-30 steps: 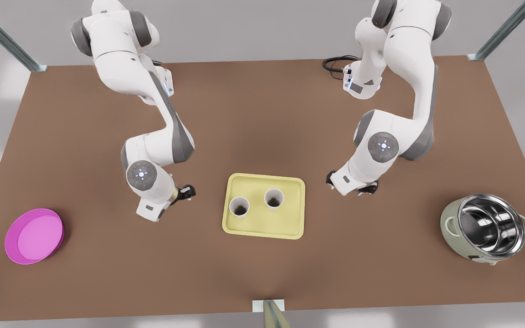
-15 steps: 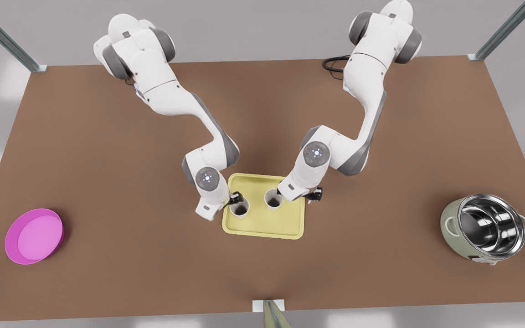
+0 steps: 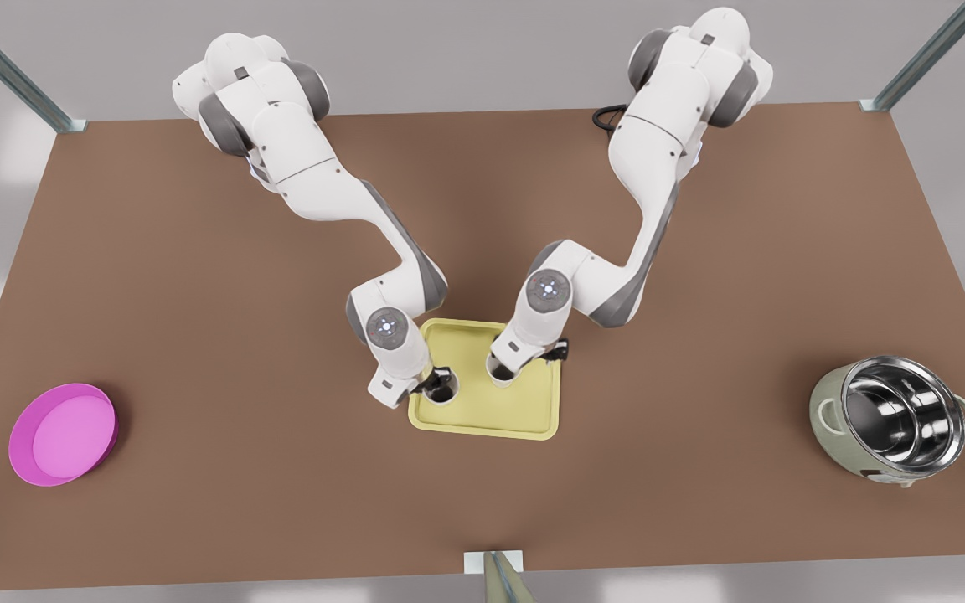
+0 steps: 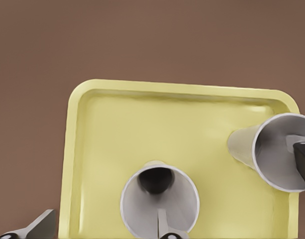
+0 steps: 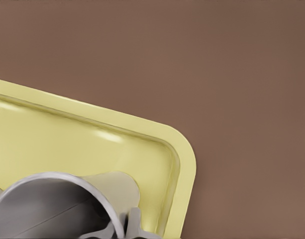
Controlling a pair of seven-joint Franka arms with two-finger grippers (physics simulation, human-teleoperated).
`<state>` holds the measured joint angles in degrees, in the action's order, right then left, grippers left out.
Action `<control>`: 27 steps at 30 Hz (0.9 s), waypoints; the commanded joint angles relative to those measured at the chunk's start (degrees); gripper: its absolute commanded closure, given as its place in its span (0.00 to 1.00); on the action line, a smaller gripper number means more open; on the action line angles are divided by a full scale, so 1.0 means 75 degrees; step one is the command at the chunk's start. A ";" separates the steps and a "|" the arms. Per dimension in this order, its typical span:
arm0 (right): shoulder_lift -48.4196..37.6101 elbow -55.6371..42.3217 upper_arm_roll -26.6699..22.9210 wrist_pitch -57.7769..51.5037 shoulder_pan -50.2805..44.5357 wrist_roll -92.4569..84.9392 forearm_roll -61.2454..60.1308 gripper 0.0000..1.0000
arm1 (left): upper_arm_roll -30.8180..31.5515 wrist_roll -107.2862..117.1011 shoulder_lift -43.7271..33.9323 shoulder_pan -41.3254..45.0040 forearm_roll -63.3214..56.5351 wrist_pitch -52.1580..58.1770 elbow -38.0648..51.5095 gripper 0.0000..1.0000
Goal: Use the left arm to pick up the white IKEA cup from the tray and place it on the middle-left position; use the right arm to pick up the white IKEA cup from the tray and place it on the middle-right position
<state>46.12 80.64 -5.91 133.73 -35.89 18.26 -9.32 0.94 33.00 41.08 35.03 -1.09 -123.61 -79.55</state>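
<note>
Upright, both cups (image 3: 442, 387), mouths up.

White cup (image 5: 57, 199) on yellow tray (image 5: 184, 159)

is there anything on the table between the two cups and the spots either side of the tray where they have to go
Nothing visible. The left cup and right cup stand on the tray, a gripper at each: left gripper, right gripper. Bare table flanks the tray; only its low rim must be cleared.
</note>
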 commanded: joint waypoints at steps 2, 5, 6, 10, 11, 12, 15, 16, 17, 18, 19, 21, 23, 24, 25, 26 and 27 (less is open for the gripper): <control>-0.0137 -0.0053 -0.0055 -0.0007 0.0027 0.1163 -0.0270 1.00 | -0.0020 0.0978 0.0206 -0.0007 -0.0030 -0.0523 0.0024 0.00; -0.0886 -0.0041 -0.0032 -0.0720 0.0472 0.0895 -0.0211 1.00 | -0.0020 0.1014 0.0417 0.0028 -0.0089 -0.0791 0.0001 0.00; -0.1132 -0.0041 -0.0043 -0.1061 0.0823 0.0192 -0.0211 1.00 | -0.0020 0.1025 0.0476 0.0040 -0.0089 -0.0827 -0.0023 0.00; -0.1637 -0.0006 -0.0722 -0.2257 0.2218 -0.2972 -0.0164 1.00 | -0.0020 0.1107 0.0652 0.0110 -0.0171 -0.0944 -0.0034 0.00; -0.1625 0.0006 -0.1062 -0.2257 0.2254 -0.3617 -0.0176 1.00 | -0.0020 0.1107 0.0687 0.0110 -0.0195 -0.0944 -0.0034 0.00; -0.1602 0.0006 -0.1215 -0.2257 0.2393 -0.3981 -0.0176 1.00 | -0.0020 0.1119 0.0710 0.0110 -0.0195 -0.0944 -0.0034 0.04; -0.1227 -0.0017 -0.1204 -0.2187 0.2968 -0.5142 -0.0176 1.00 | -0.0020 0.1225 0.0675 0.0146 -0.0195 -0.0921 0.0024 0.42; -0.1099 -0.0017 -0.1204 -0.2163 0.3038 -0.5166 -0.0176 1.00 | -0.0020 0.1225 0.0664 0.0134 -0.0183 -0.0898 0.0024 0.51; -0.0934 -0.0017 -0.1192 -0.2128 0.3249 -0.5177 -0.0176 1.00 | -0.0020 0.1225 0.0664 0.0134 -0.0171 -0.0898 0.0036 0.59; -0.0782 -0.0017 -0.1192 -0.1999 0.3390 -0.5517 -0.0188 1.00 | -0.0020 0.1225 0.0663 0.0134 -0.0148 -0.0886 0.0036 0.68; -0.0665 -0.0017 -0.1180 -0.1999 0.3390 -0.5552 -0.0188 1.00 | -0.0020 0.1225 0.0652 0.0134 -0.0136 -0.0886 0.0036 0.72; -0.0395 -0.0029 -0.1180 -0.1999 0.3496 -0.5529 -0.0199 1.00 | -0.0009 0.1225 0.0652 0.0134 -0.0089 -0.0862 0.0036 0.82; -0.0360 -0.0017 -0.1168 -0.1999 0.3531 -0.5447 -0.0246 0.45 | -0.0020 0.1225 0.0628 0.0111 -0.0089 -0.0827 0.0036 0.83; -0.0360 -0.0029 -0.1157 -0.1999 0.3554 -0.5447 -0.0246 0.08 | -0.0032 0.1166 0.0559 0.0029 -0.0077 -0.0757 0.0024 0.83; -0.0360 -0.0029 -0.1157 -0.1999 0.3554 -0.5447 -0.0246 0.04 | -0.0044 0.1073 0.0406 -0.0042 -0.0089 -0.0244 0.0059 0.83; -0.0360 -0.0029 -0.1157 -0.1999 0.3554 -0.5505 -0.0281 0.02 | -0.0044 0.0780 0.0137 -0.0205 -0.0077 0.0179 0.0059 0.83; -0.0360 -0.0029 -0.1157 -0.1999 0.3589 -0.5529 -0.0363 0.00 | -0.0032 0.0383 -0.0051 -0.0358 -0.0077 0.0496 0.0059 0.83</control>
<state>43.48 80.46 -14.57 119.09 -9.04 -8.77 -11.16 0.68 39.53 41.63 32.73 -2.14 -126.19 -79.16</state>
